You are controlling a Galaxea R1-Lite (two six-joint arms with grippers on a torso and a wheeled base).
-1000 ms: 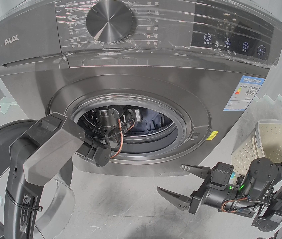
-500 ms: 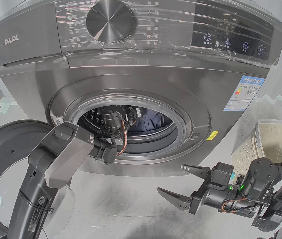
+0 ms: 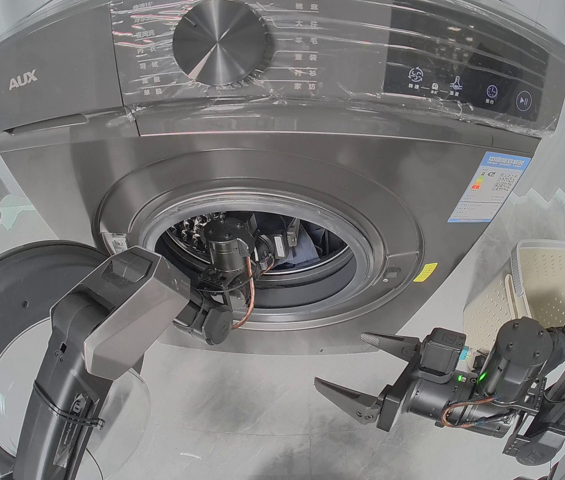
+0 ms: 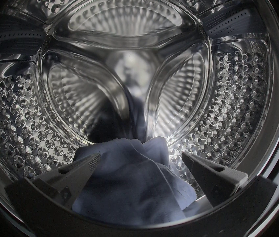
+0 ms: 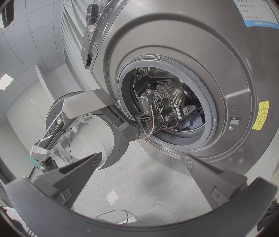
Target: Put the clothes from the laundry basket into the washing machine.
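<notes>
Drop-off: left gripper [image 4: 140,155], fingers apart, over cloth [image 4: 136,185] in drum [image 4: 241,83]; next withdraw, right gripper [image 3: 340,359], fingers spread, to basket [image 3: 556,281]

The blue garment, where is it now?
In the left wrist view the blue garment lies inside the drum, between the open fingers of the left gripper.

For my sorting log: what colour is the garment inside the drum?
Plain blue garment, clearest in the left wrist view.
</notes>
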